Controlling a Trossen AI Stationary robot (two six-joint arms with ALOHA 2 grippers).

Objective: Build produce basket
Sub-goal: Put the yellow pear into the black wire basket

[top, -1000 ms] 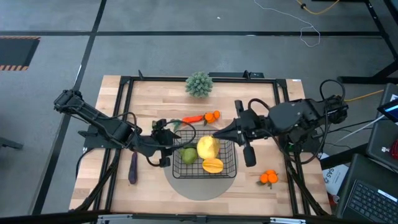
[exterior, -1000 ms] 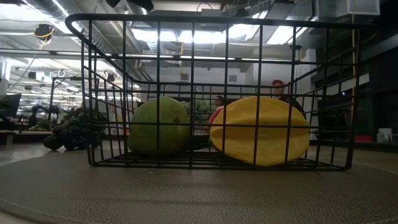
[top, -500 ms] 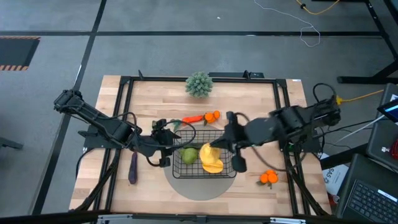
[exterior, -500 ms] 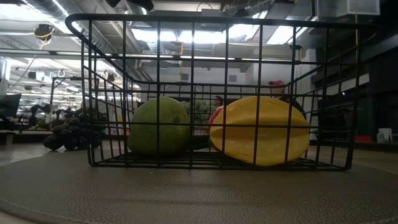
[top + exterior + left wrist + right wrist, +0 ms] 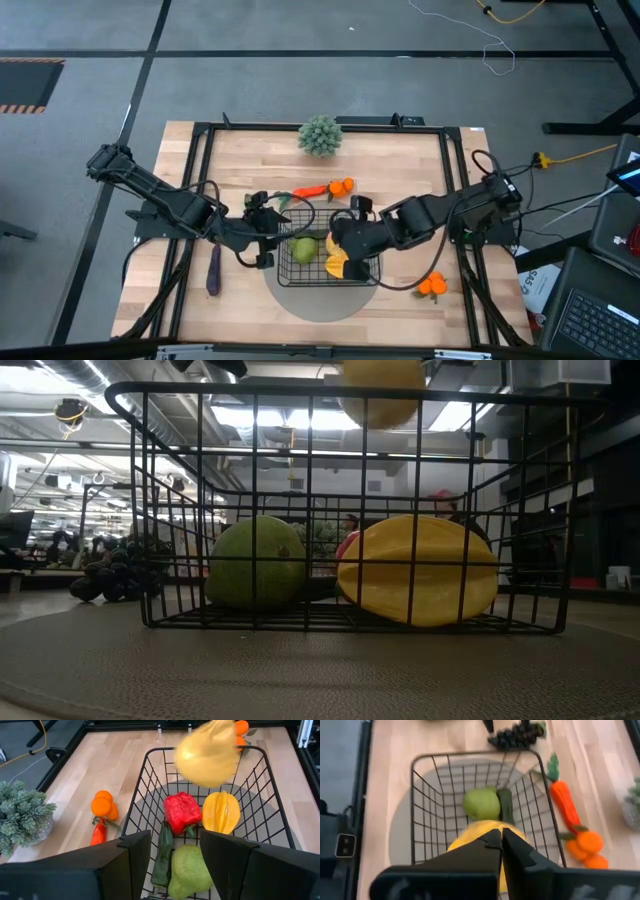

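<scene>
Legible text, labels, brands, numbers, signs: none. No readable marking on the basket (image 5: 328,255), the produce, the table (image 5: 400,160) or anything in the room behind.

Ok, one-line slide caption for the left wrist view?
Lemon carried above the wire basket holding red pepper, pear and yellow fruit.

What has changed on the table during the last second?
The right gripper, shut on the lemon, came down above the basket's right side. The left gripper stayed open at the basket's left edge; pear and yellow fruit did not move.
</scene>
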